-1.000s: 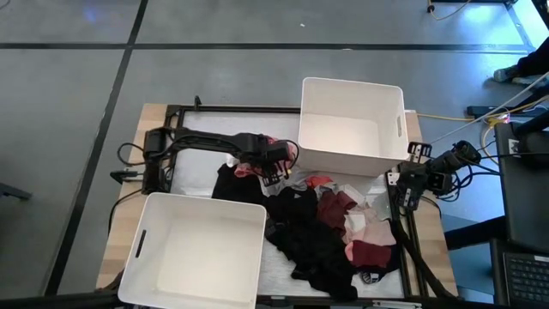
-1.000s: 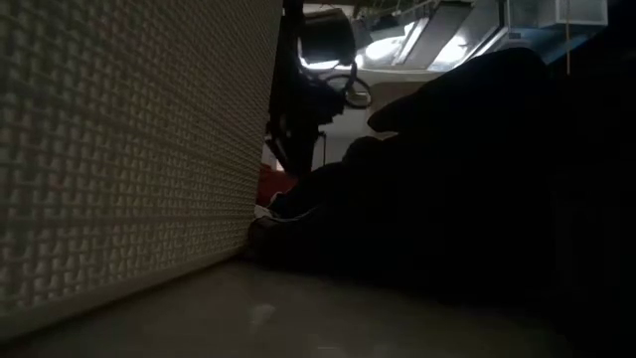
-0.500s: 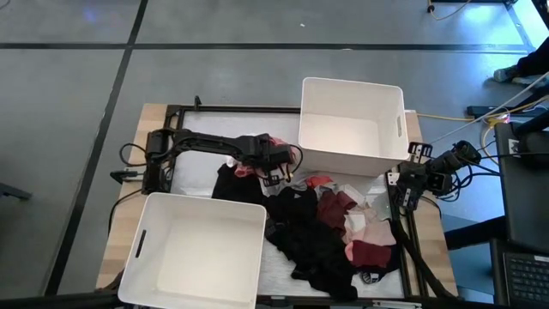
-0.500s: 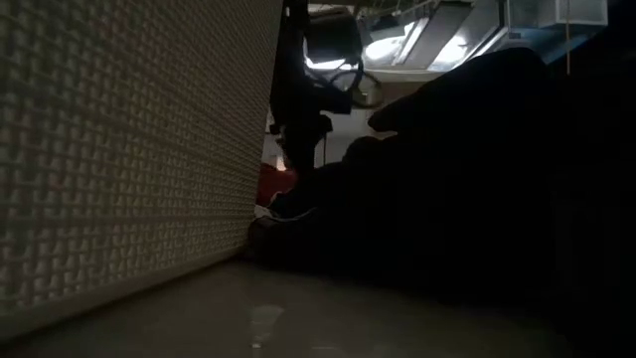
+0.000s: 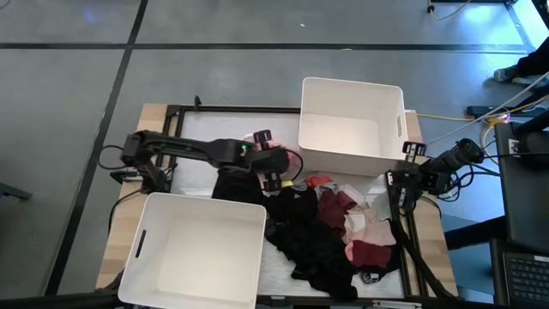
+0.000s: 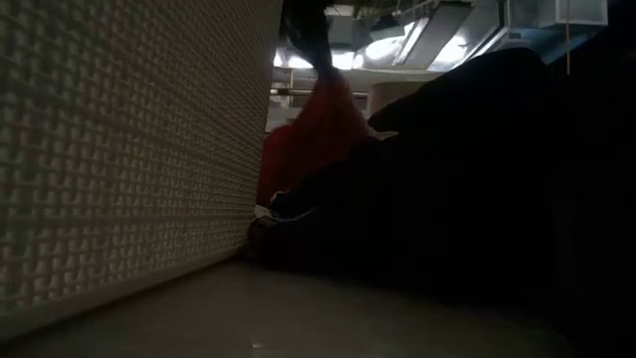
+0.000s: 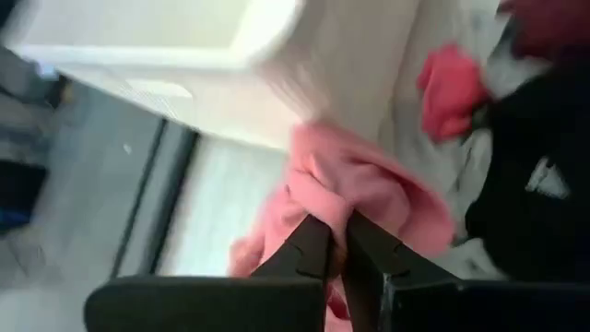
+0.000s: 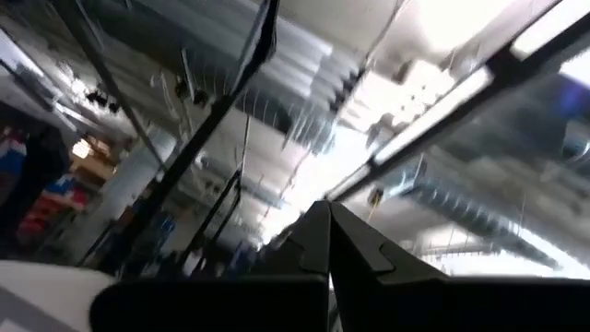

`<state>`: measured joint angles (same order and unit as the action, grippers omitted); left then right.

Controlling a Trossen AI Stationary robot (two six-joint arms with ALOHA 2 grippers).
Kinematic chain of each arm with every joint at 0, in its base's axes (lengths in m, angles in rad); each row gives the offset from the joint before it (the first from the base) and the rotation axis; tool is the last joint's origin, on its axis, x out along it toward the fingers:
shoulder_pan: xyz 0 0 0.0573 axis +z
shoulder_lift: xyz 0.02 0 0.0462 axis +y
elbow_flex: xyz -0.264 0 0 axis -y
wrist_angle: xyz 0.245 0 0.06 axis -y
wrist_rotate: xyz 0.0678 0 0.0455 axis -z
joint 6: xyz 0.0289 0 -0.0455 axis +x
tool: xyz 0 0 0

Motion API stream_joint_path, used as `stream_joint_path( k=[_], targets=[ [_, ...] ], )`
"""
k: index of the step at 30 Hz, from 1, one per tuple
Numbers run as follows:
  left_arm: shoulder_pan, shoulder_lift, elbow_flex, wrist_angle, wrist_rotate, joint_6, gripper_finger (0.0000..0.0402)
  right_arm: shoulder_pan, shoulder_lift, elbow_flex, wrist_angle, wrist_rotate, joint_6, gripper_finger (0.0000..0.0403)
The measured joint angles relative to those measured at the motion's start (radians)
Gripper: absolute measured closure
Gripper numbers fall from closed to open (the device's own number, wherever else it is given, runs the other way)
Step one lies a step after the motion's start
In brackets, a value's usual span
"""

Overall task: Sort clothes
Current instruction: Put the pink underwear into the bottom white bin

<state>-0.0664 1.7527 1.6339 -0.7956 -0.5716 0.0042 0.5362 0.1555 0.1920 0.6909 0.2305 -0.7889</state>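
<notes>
We see the left tool (image 7: 334, 242) pinching a soft pink fabric garment (image 7: 369, 189), fingers pressed tight on a fold of it. In the high view the left tool (image 5: 273, 165) sits over the back edge of the clothes pile, just beside the near-left corner of the far white rectangular plastic bin (image 5: 350, 125). The left wrist view shows the pink garment bunched right at that bin's wall (image 7: 277, 83), with a smaller coral-red fabric piece (image 7: 452, 83) and a black fabric garment (image 7: 535, 184) lying near it on the white mat.

In the low view a reddish cloth (image 6: 313, 134) hangs in a stretched cone from the dark tool above it, its lower part still down among the dark heap (image 6: 467, 189). The textured wall of the near white plastic bin (image 6: 119, 149) fills the left of that view.

The rest of the clothes are heaped mid-worktop between the two bins: black garments (image 5: 309, 236) to the front, maroon pieces (image 5: 333, 209) and pale pink ones (image 5: 371, 230) toward the right. The near white bin (image 5: 197, 249) is at front left on the wooden worktop (image 5: 120, 232).

The right tool (image 5: 401, 190) is starting to move at the right edge of the worktop, fingers pressed together with nothing between them; its wrist view looks up at the ceiling.
</notes>
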Motion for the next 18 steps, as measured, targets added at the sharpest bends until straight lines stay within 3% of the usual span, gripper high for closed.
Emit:
stream_joint_path(
  k=[5,18],
  targets=[
    [-0.044,-0.082,0.016,-0.007,-0.021,0.003,0.0396,0.0,0.175,0.105,-0.136,0.092,0.033,0.0397],
    [-0.144,-0.283,0.018,0.01,-0.064,-0.06,0.0392,0.0,0.519,0.245,-0.147,0.249,0.02,0.0397]
  ],
)
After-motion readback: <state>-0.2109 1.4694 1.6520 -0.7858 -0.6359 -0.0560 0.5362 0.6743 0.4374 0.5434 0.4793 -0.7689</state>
